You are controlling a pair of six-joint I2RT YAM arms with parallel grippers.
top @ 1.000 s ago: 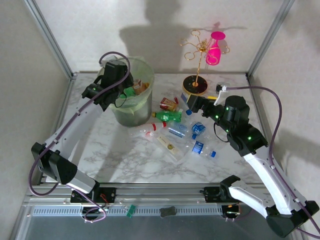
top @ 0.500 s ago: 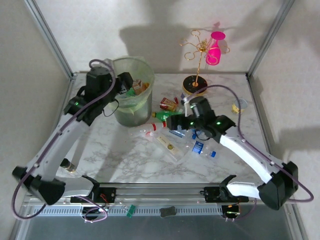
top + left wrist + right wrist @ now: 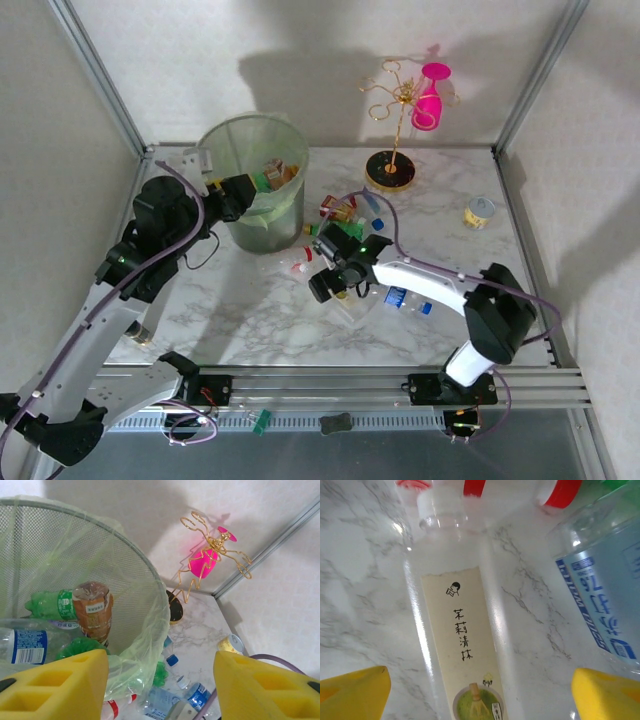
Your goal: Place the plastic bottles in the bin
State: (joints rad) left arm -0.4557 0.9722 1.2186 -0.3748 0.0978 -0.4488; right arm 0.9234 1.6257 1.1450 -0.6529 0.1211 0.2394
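We see the bin (image 3: 236, 138) on the far left part of the marble table (image 3: 240, 310). It is a large round bucket that narrows toward its base, with a translucent grey-green wall of fine mesh and a pale bag liner (image 3: 150, 645) folded over the rim. Inside it lie a green bottle (image 3: 50, 605), a brown-labelled bottle (image 3: 92, 611) and a clear bottle with a blue label (image 3: 27, 646). The left gripper (image 3: 232, 195) sits at the bin's left side, up by the rim. In its wrist view the yellow fingers (image 3: 55, 685) stand apart with nothing between them, so we call it open.

Just right of the bin, plastic bottles lie scattered on the table. The right gripper (image 3: 322, 285) is down among them, over a clear bottle with a cream label (image 3: 465, 645) that lies flat. Its yellow fingertips (image 3: 352, 692) stand wide on either side of that bottle without touching it: open, gripping nothing. Beside it lies a blue-labelled bottle (image 3: 600, 595), with red caps (image 3: 561, 491) just beyond.

At the far side we see a gold wire stand (image 3: 398, 100) carrying a pink cup (image 3: 432, 98), and a small can (image 3: 480, 212) well to the right
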